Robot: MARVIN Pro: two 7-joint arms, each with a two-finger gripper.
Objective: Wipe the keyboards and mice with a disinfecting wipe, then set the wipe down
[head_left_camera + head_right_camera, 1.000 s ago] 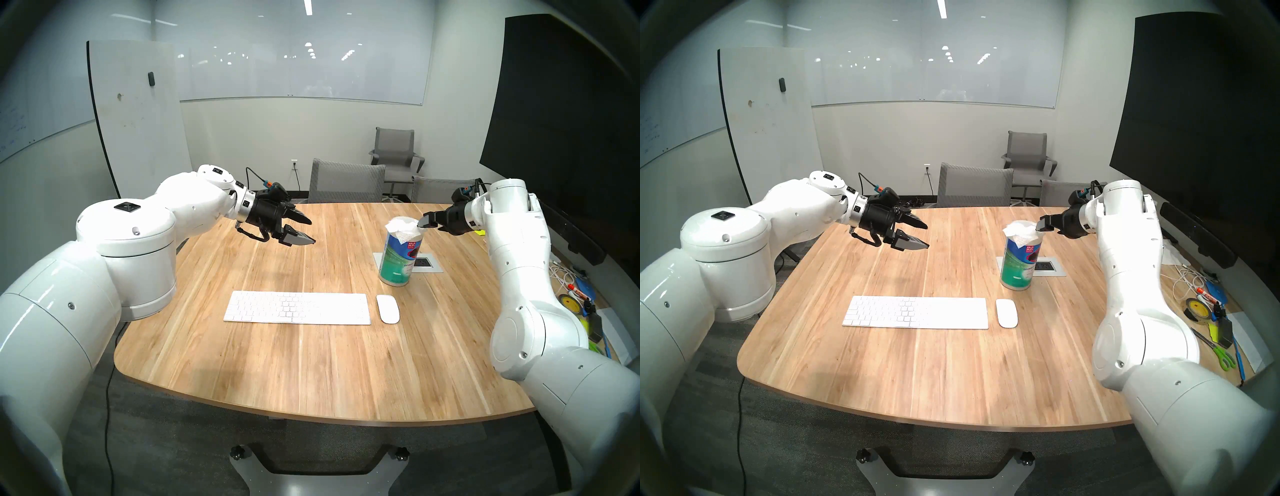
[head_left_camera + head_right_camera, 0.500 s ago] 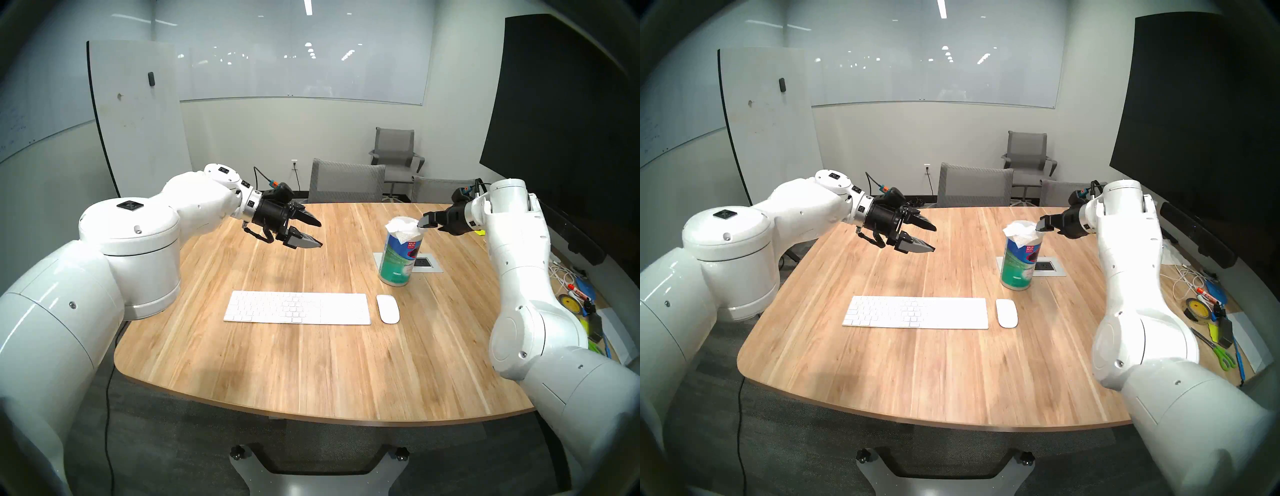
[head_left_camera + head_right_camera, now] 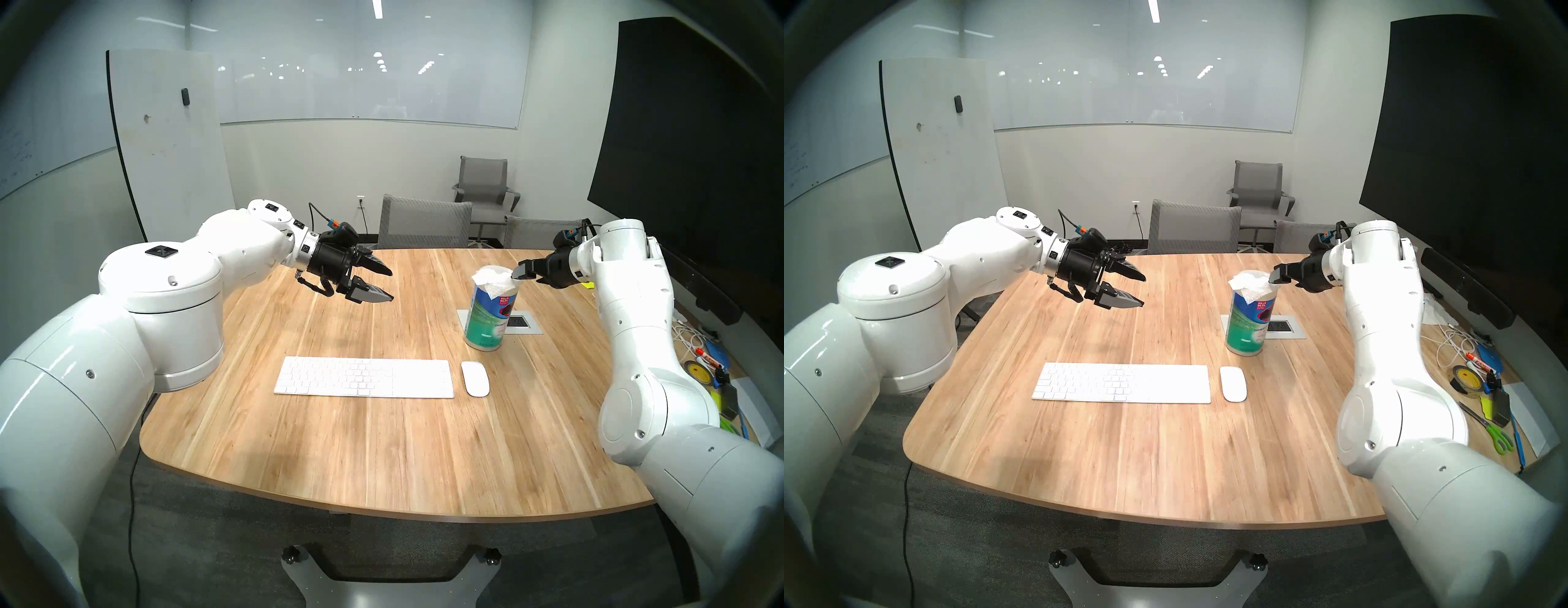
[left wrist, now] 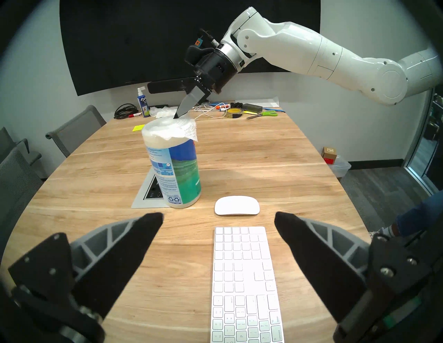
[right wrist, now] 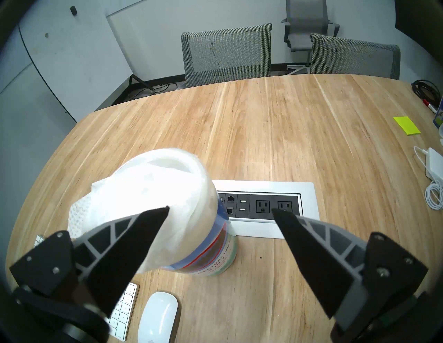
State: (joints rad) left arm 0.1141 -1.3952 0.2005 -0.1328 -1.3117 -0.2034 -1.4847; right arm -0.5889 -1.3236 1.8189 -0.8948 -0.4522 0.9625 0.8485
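Mouse (image 3: 475, 378) right of keyboard (image 3: 364, 378), before canister (image 3: 488, 316)

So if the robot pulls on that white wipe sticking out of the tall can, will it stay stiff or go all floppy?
Probably floppy: the wipe already droops in soft folds over the canister rim. It looks thin, so likely very light. The canister is tall and narrow, so a sideways tug might tip it.
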